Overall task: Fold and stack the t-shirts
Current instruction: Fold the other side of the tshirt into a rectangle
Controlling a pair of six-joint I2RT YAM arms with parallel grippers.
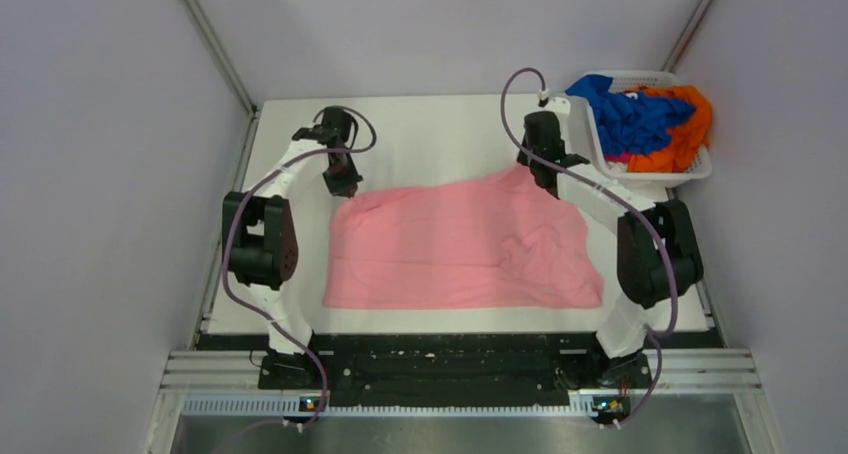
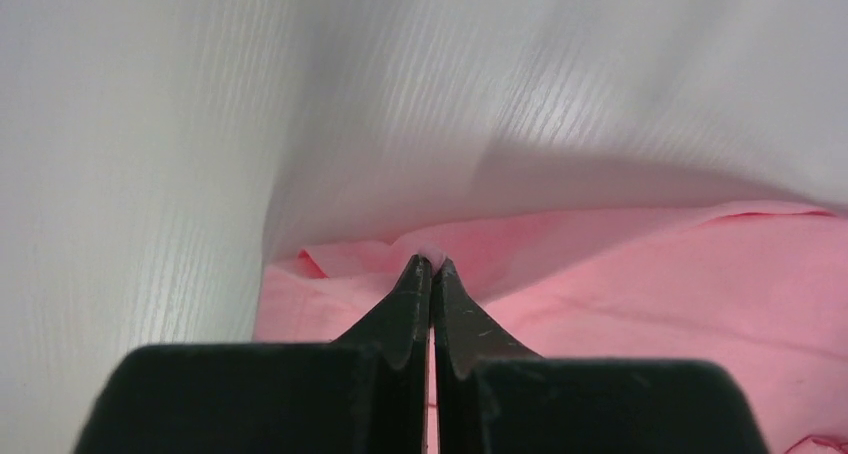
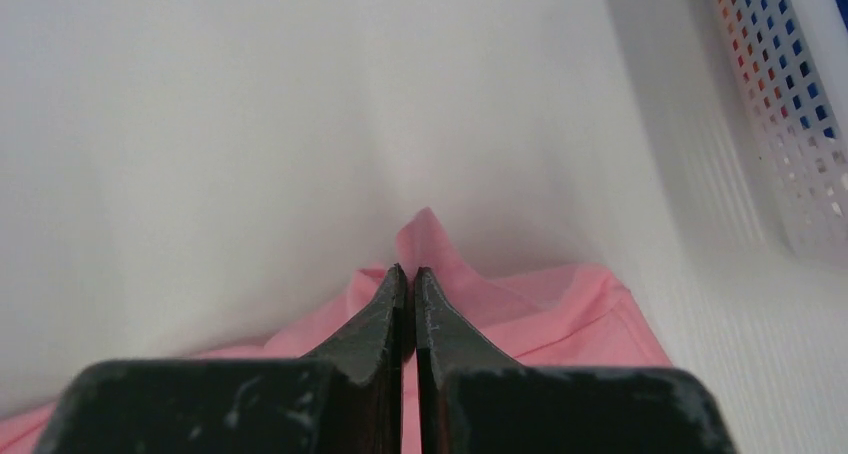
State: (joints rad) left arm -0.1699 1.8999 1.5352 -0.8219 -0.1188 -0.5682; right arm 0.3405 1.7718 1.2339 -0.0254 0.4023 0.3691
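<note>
The light pink t-shirt (image 1: 460, 242) lies spread across the middle of the white table. My left gripper (image 1: 345, 186) is shut on its far left corner; in the left wrist view the black tips (image 2: 432, 266) pinch a fold of pink cloth (image 2: 640, 274). My right gripper (image 1: 540, 177) is shut on its far right corner, pulled up into a peak; the right wrist view shows the tips (image 3: 406, 272) closed on pink cloth (image 3: 560, 314). The royal blue t-shirt (image 1: 628, 116) and the bright orange t-shirt (image 1: 690, 134) lie bunched in the basket.
The white slatted plastic basket (image 1: 590, 139) stands at the table's far right corner, just right of my right gripper; its wall shows in the right wrist view (image 3: 790, 124). Grey walls enclose the table on three sides.
</note>
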